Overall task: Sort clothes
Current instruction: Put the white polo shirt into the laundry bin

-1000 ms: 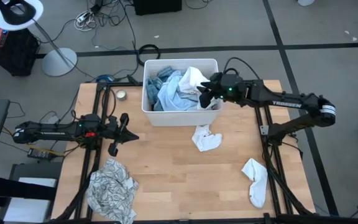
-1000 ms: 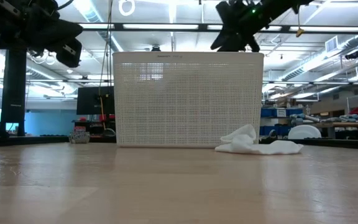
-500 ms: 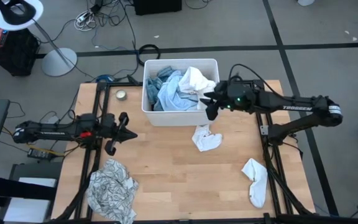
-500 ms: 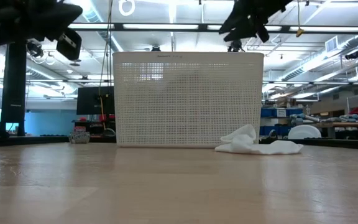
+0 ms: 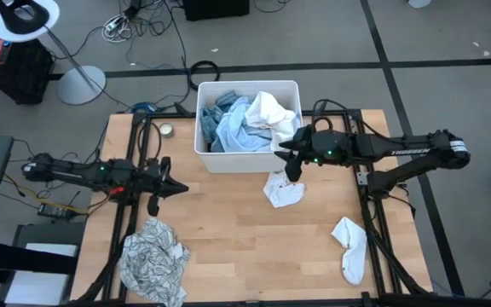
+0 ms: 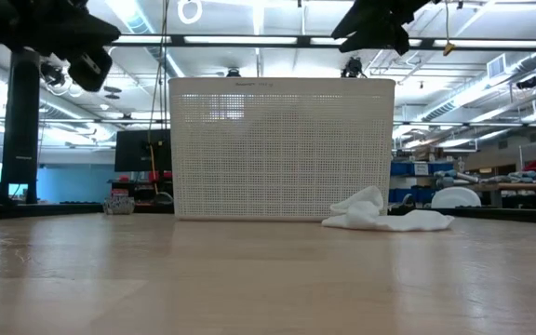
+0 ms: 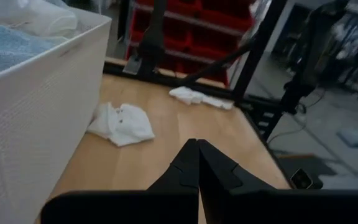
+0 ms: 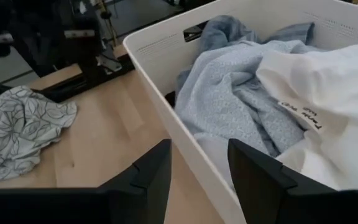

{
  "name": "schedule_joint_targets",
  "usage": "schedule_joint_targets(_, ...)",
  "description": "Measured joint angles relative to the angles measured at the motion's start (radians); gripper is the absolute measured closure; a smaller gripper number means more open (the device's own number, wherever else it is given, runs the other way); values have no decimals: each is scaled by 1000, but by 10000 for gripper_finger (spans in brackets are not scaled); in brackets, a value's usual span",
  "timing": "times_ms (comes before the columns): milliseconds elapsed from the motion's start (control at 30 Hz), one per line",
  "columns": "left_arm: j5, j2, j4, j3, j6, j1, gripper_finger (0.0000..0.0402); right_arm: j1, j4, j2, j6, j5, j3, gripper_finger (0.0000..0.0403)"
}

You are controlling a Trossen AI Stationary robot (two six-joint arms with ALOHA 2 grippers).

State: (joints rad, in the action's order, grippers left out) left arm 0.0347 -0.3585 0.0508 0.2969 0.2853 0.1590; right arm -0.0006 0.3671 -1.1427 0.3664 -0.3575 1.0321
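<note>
Perforated white plastic tub (image 5: 247, 159), soft cloth shirts (image 8: 241, 102), matt wooden table (image 5: 228, 230)

The right hand (image 5: 290, 160) has pulled back out of the tub (image 5: 247, 162). A second ago it was over the heap of clothes (image 5: 244, 124) near the tub's right wall; now it hangs just outside the tub's front right corner, above the crumpled white sock (image 5: 281, 189), fingers apart and holding nothing. The left hand (image 5: 167, 188) has stayed in about the same place, fingers closed together.
</note>
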Motion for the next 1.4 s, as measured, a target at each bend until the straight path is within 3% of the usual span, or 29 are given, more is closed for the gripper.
schedule_joint_targets(200, 164, -75, 125, 101, 11, 139, 399, 55, -5, 0, 5, -63, -25, 245)
schedule_joint_targets(367, 230, -153, 232, 151, 97, 236, 399, 81, -10, 0, 61, -89, -94, 245)
schedule_joint_targets(667, 155, -205, 461, 221, 371, 273, 399, 100, -68, -1, 121, -95, -187, 245)
schedule_joint_targets(900, 190, -218, 798, 283, 717, 273, 399, 101, -127, -1, 111, -96, -215, 245)
schedule_joint_targets(1133, 158, -301, 860, 329, 801, 273, 399, 108, -130, -1, 111, -97, -215, 247)
schedule_joint_targets(1400, 50, -507, 1019, 477, 904, 312, 399, 125, -130, -1, 110, -98, -215, 248)
